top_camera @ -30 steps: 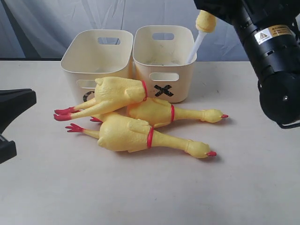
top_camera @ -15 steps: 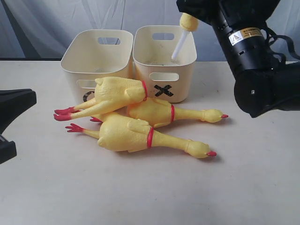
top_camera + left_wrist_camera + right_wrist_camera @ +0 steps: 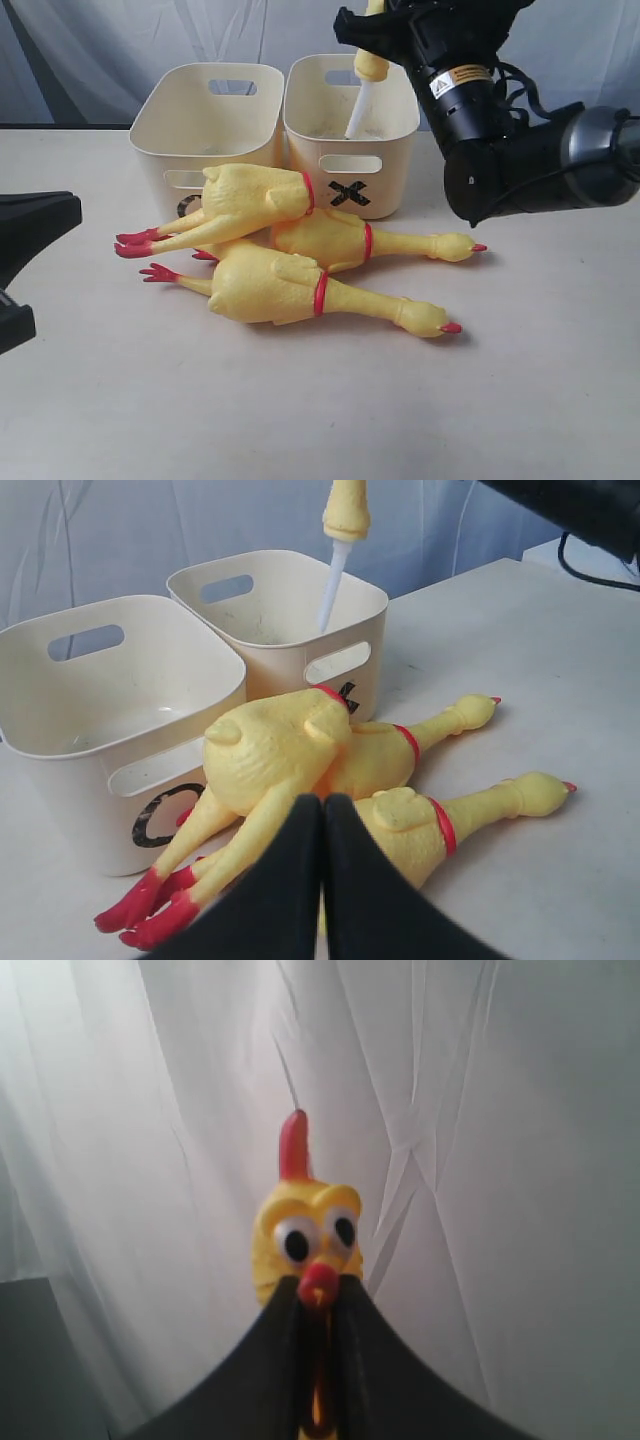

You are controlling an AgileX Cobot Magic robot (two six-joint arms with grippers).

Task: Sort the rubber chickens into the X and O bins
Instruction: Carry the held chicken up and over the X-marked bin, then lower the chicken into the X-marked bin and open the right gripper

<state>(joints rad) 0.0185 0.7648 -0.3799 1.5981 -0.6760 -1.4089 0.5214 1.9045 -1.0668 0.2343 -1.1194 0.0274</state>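
Three large yellow rubber chickens lie piled in front of the bins: one on top (image 3: 250, 200), one behind (image 3: 340, 240), one nearest (image 3: 290, 285). The O bin (image 3: 200, 110) stands on the left, its mark half hidden by the top chicken. The X bin (image 3: 385, 140) is on the right. My right gripper (image 3: 320, 1295) is shut on the small chicken (image 3: 305, 1235) just below its head. It holds that chicken (image 3: 365, 85) above the X bin, with the pale thin lower end reaching inside. My left gripper (image 3: 322, 802) is shut and empty, apart from the pile, near the red feet (image 3: 140, 915).
A pale curtain (image 3: 100, 50) hangs behind the bins. The white table (image 3: 520, 400) stretches in front and to the right of the pile. The right arm's black body (image 3: 500, 150) hangs over the table to the right of the X bin.
My right arm has swung left, carrying the small chicken from the X bin's right rim to over its middle. The pile and my left arm have not moved.
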